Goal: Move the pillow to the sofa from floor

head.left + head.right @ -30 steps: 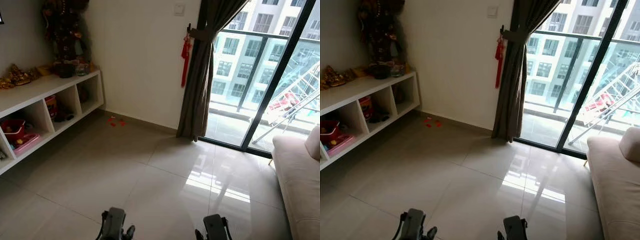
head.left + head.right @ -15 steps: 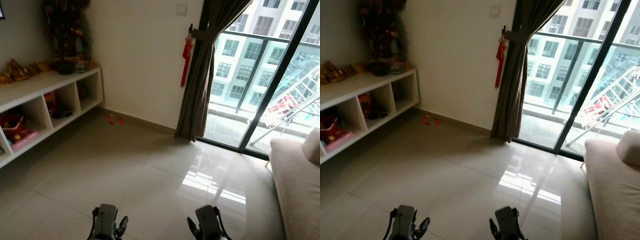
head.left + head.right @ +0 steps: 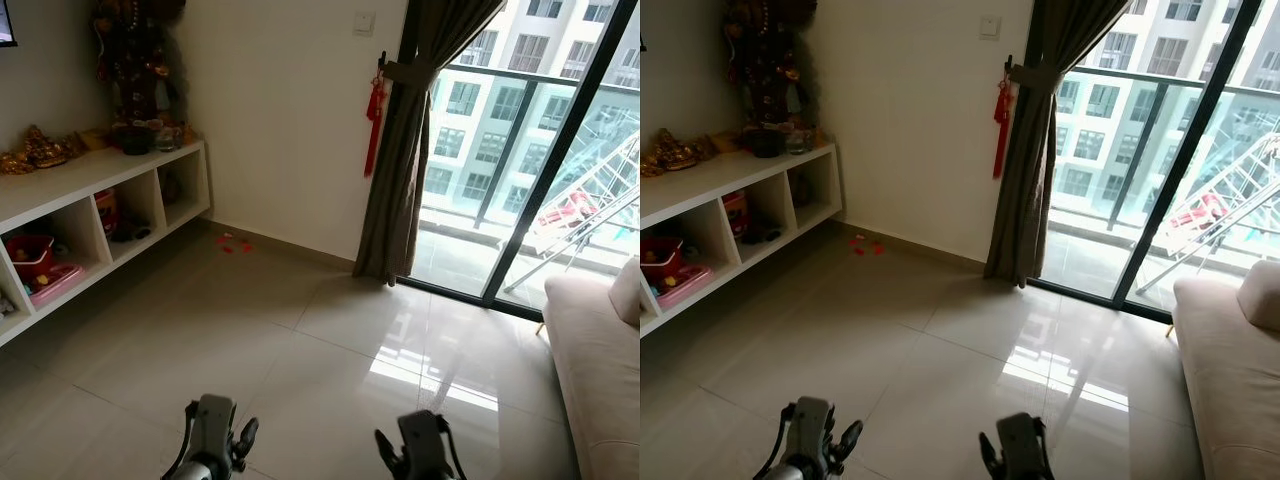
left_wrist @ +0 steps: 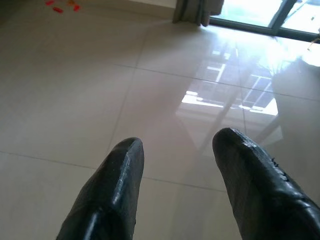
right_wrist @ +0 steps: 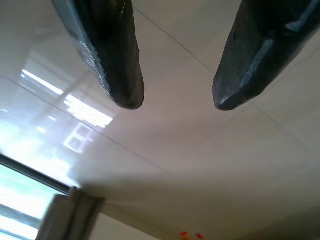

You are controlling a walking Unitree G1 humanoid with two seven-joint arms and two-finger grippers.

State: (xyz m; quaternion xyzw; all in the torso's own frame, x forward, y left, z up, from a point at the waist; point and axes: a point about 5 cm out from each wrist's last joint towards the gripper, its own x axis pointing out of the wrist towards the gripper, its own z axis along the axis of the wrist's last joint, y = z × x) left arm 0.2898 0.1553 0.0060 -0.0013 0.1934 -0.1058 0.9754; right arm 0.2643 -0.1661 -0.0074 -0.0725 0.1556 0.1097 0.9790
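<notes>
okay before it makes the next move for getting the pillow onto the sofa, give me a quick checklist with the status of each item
1. Left pincer open and holding nothing: ok, its fingers stand apart over bare floor.
2. Right pincer open and holding nothing: ok, fingers apart, tile beneath.
3. Pillow found on the floor: not ok, the tiles ahead bear only small red bits near the wall.
4. Sofa found: ok, at the robot's right by the glass door.
5. Whether the cushion at the sofa's far end is the pillow meant: cannot tell.
6. Path ahead free of obstacles: ok, the shelf keeps to the left wall.
</notes>
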